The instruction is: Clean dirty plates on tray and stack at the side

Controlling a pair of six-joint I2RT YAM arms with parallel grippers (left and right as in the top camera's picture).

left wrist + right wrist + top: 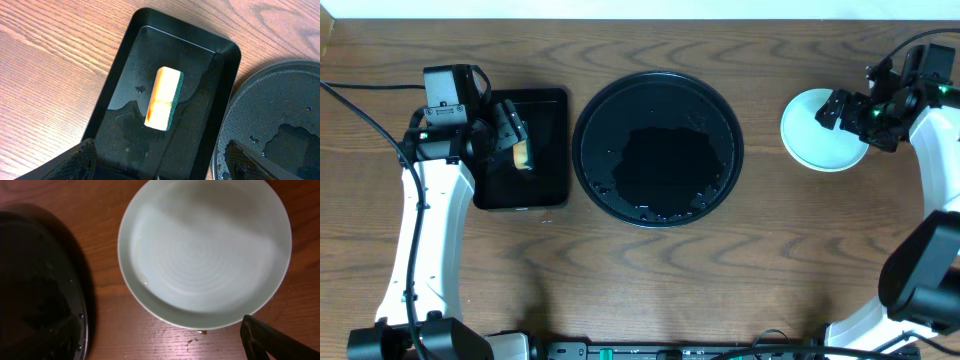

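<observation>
The round black tray [595, 110] sits mid-table, wet, with no plate on it; its rim shows in the left wrist view [235, 110] and the right wrist view [82, 325]. A pale mint-green plate [810, 135] lies on the wood at the right, looking clean [205, 250]; a second rim shows under its lower-left edge. The yellow plate is not visible. My right gripper [840, 108] hovers over the plate's right side, open and empty; both of its fingers [272, 340] show in the wrist view. My left gripper [160, 165] is wide open above the sponge.
A rectangular black tray [545, 120] stands left of the round tray, wet [125, 65]. A yellow sponge with a green scouring side [164, 99] lies in it [523, 153]. Small brown specks lie on the wood by the plate [192, 341].
</observation>
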